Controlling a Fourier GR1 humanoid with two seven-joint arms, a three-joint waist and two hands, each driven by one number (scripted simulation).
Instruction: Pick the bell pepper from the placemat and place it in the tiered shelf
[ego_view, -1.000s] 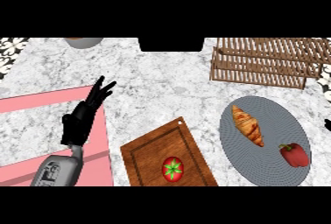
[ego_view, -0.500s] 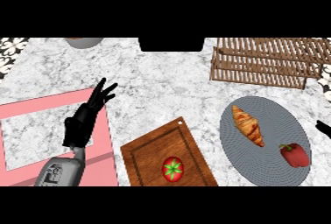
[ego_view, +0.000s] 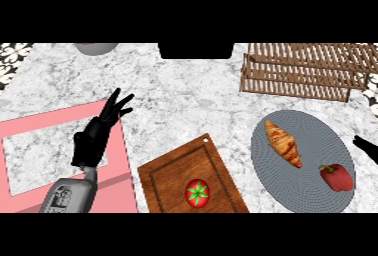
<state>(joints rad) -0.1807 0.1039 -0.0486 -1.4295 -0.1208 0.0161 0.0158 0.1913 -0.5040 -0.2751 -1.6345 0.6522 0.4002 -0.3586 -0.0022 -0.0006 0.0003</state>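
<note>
The red bell pepper (ego_view: 337, 177) lies on the grey oval placemat (ego_view: 314, 125) at the right of the marble surface (ego_view: 184, 100), near the mat's near-right edge, with a croissant (ego_view: 283, 143) just beside it toward the far left. Nothing touches the pepper, so the pick is not yet done and the task looks to be at its very start. The right robot hand (ego_view: 366, 147) shows only as a dark sliver at the right edge of the view, close to the placemat; whether it is open or closed cannot be told. The left robot hand (ego_view: 100, 135) rests at the left over a pink frame (ego_view: 44, 125), fingers straight and spread, holding nothing. The wooden tiered shelf (ego_view: 306, 70) stands at the far right, well apart from the pepper. A wooden cutting board (ego_view: 166, 175) with a tomato (ego_view: 197, 193) sits near the middle. Grasping, lifting, carrying to the shelf and releasing all remain.
</note>
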